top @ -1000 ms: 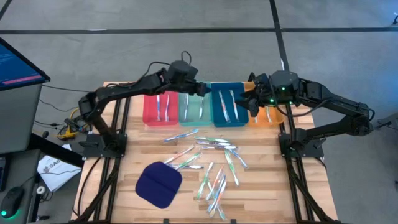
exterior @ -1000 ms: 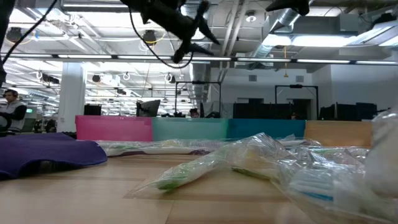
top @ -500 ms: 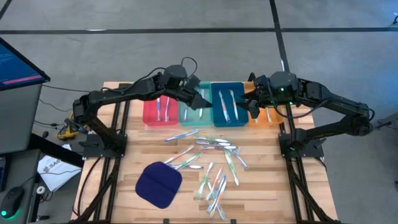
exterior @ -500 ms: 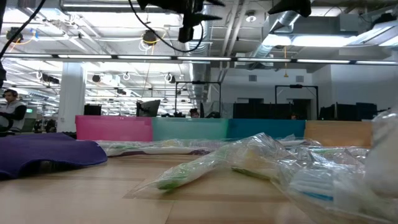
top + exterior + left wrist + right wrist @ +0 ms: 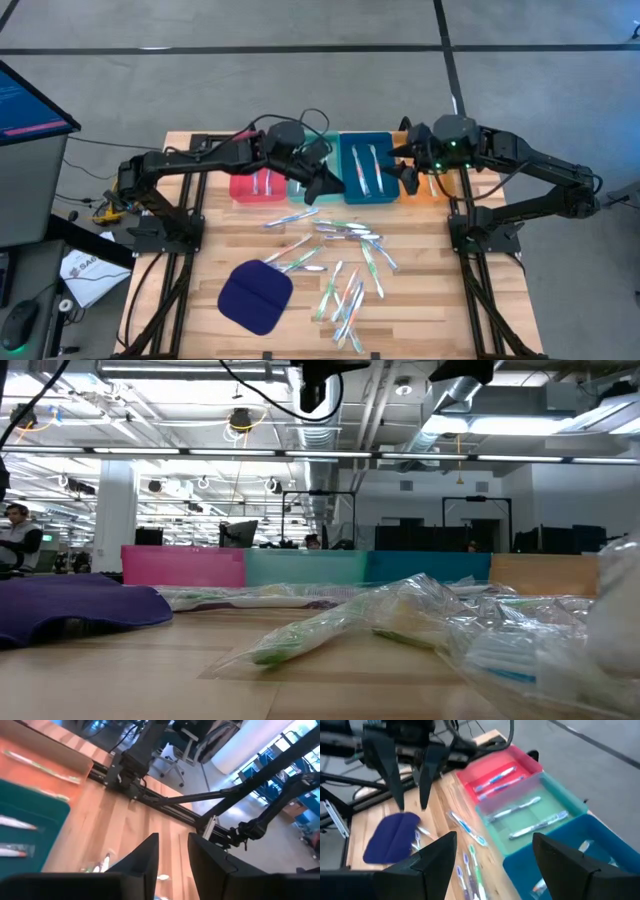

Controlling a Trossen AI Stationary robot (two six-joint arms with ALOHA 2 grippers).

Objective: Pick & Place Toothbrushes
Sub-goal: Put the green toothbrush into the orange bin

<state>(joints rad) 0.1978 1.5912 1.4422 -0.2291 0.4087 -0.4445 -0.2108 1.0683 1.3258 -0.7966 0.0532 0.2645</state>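
Left gripper [image 5: 327, 186] has swung from above the far part of the teal tray [image 5: 302, 186] to its near edge, jaws narrower than a second ago, a small gap left, nothing between them in its wrist view. Right gripper [image 5: 407, 168] hangs unchanged between blue tray [image 5: 351, 190] and orange tray [image 5: 437, 190], jaws wide, empty. High view shows toothbrushes [image 5: 345, 262] strewn mid-bench toward the near edge, more lying in the trays; low view only shows their crinkled wrappers up close, blocking most of the bench. Pad [image 5: 255, 296] sits near-left.
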